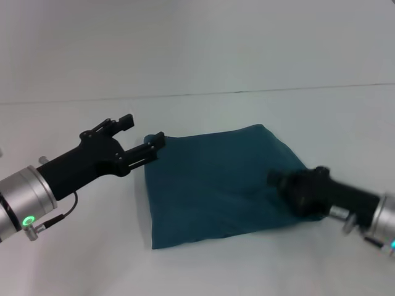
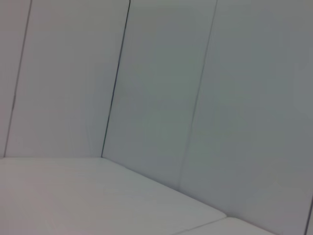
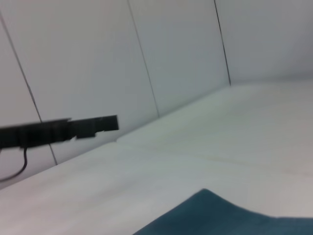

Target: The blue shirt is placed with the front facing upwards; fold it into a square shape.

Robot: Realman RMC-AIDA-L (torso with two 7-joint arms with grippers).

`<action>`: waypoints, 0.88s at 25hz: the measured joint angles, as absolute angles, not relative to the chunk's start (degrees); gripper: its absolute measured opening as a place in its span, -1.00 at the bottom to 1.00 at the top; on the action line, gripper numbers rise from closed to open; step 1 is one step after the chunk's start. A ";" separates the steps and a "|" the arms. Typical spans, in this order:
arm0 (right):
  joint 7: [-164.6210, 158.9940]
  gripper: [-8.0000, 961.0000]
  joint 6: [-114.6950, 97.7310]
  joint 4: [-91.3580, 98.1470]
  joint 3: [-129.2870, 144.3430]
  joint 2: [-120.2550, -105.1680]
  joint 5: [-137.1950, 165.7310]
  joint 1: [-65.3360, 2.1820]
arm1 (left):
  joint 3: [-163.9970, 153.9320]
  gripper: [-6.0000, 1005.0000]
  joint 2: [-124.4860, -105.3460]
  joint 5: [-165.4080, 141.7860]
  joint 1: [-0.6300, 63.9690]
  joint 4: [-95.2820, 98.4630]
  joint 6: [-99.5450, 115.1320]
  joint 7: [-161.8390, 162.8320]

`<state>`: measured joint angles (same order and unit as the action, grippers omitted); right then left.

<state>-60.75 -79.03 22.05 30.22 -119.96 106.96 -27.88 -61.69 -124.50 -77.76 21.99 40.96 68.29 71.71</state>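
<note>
1. The jaws of the black left gripper stand wide apart, holding nothing, with one fingertip at the far-left corner of the folded cloth.
2. Whether the black right gripper is open or closed cannot be told; it rests over the right part of the cloth.
3. The dark teal-blue cotton shirt lies folded into a rough square on the white table, between the two arms.
4. From the right wrist view a corner of the shirt shows, with the left gripper's finger beyond it.
</note>
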 joint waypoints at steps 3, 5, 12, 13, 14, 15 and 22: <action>-43.06 -0.89 -77.23 11.78 29.70 -120.18 101.75 -27.44 | -61.59 0.78 -124.54 -77.75 21.91 40.85 68.77 71.45; -35.05 -0.97 -75.66 6.67 29.61 -120.25 98.63 -27.51 | -61.58 0.77 -124.54 -77.73 21.96 40.84 68.90 71.45; -30.09 -0.97 -68.58 1.31 28.58 -120.41 96.08 -28.60 | -61.78 0.77 -124.48 -77.69 22.35 40.78 68.93 71.66; -30.42 -0.97 -67.56 0.90 28.02 -120.39 95.49 -28.64 | -61.79 0.77 -124.47 -77.69 22.35 40.75 68.93 71.69; -30.95 -0.97 -66.34 0.41 27.28 -120.34 94.71 -28.59 | -61.79 0.77 -124.47 -77.69 22.35 40.73 68.93 71.71; -31.55 -0.97 -65.54 0.19 26.79 -120.30 94.15 -28.48 | -61.79 0.77 -124.48 -77.69 22.35 40.73 68.93 71.73; -34.82 -0.97 -63.37 -0.71 22.96 -120.14 89.77 -26.05 | -61.72 0.77 -124.56 -77.69 22.33 40.70 69.00 71.80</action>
<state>-34.82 -63.37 -0.71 22.96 -120.14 89.77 -26.05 -61.72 -124.56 -77.69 22.33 40.70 69.00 71.80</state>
